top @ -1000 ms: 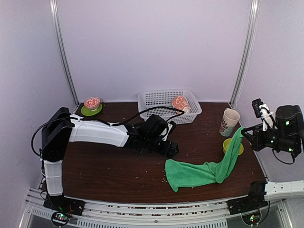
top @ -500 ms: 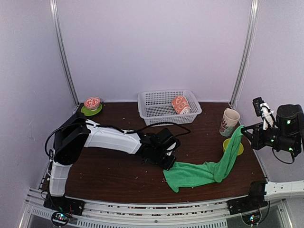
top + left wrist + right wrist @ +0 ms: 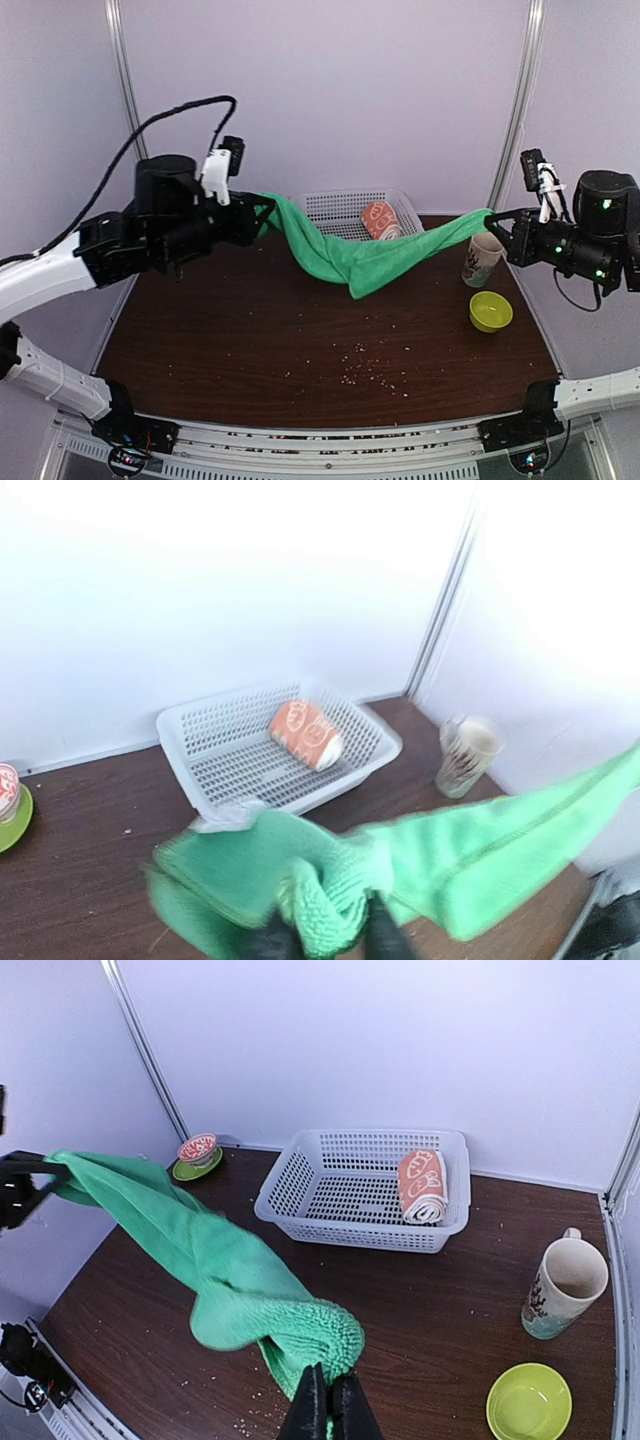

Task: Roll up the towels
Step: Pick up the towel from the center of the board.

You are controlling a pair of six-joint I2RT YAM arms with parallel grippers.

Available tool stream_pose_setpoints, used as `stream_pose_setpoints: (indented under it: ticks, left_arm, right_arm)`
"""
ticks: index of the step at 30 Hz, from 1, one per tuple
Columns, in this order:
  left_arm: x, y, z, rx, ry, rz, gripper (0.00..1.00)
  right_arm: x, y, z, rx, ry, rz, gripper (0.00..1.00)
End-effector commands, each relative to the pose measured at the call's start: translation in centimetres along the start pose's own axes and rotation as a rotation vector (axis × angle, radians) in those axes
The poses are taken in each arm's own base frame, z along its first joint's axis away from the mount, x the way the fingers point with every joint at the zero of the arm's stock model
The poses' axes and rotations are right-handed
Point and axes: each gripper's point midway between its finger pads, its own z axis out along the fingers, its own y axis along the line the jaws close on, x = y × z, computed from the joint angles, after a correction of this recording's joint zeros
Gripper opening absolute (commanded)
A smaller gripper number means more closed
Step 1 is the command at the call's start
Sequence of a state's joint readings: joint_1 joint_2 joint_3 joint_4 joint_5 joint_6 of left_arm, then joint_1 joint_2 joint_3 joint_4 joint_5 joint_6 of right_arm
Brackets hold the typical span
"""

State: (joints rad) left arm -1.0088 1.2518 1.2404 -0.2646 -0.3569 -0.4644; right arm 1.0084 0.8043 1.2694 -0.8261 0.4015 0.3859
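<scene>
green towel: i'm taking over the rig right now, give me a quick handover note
Left gripper: shut on one end of the green towel.
Right gripper: shut on the other end.
Green towel: strung between the two arms, sagging in the middle over the table, unrolled.
Orange bunny towel: rolled, lying in the basket.
Done: orange one. Left: probably lay the green one flat, then roll it.

Top view: green towel (image 3: 350, 262) hangs clear of the table (image 3: 220, 340), strung btwn both arms and sagging in the middle. L gripper (image 3: 262, 210) pinches one end at 10 o'clock; R gripper (image 3: 497, 222) clamps the other at 2. White basket (image 3: 330, 205) at 12 w/ rolled peach-orange towel (image 3: 379, 218) in its right half. Mug (image 3: 484, 258) upright at 2, yellow-green bowl (image 3: 491, 311) at 4. Crumbs (image 3: 365, 372) scattered twd 6.
</scene>
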Motion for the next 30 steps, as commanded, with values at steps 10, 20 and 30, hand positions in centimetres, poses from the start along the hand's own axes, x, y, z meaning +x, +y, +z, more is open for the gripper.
stream_pose_setpoints:
  ticks: [10, 20, 30]
  left_arm:
    - [23.7, 9.2, -4.5, -0.236, 0.335, -0.204, 0.98]
    - [21.6, 8.5, -0.9, -0.315, 0.387, -0.167, 0.80]
    - [24.6, 8.4, 7.9, -0.318, 0.609, -0.167, 0.41]
  right_arm:
    - [16.1, -3.4, 4.4, 0.089, 0.241, 0.049, 0.00]
    - [16.7, -2.0, 6.2, 0.055, 0.236, 0.074, 0.00]
    - [17.0, -1.6, 6.9, 0.046, 0.248, 0.048, 0.00]
